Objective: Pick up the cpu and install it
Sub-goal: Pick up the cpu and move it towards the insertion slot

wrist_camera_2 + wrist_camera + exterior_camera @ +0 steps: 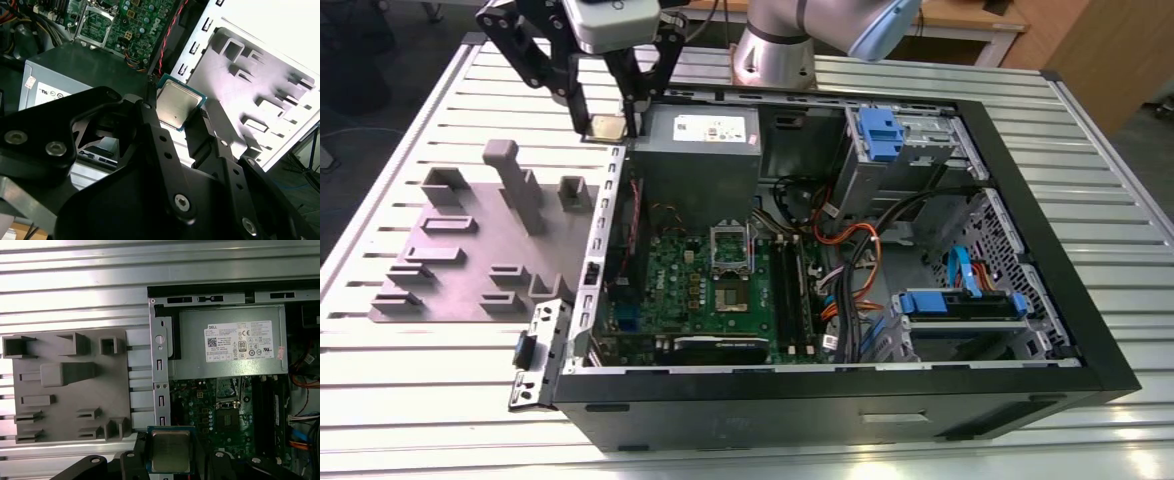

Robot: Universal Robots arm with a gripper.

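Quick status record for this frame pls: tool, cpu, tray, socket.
tool: shut on the cpu
cpu: held in the air near the case wall, by the power supply; silvery top shows in both wrist views
tray: grey, on the table beside the case, on the exterior view's left
socket: on the green motherboard, looks empty

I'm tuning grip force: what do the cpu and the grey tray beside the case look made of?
The cpu: its top looks like metal, silvery with a dull sheen, set on a thin greenish rim, possibly circuit laminate. The tray: matte, uniform grey with moulded raised blocks, probably plastic.
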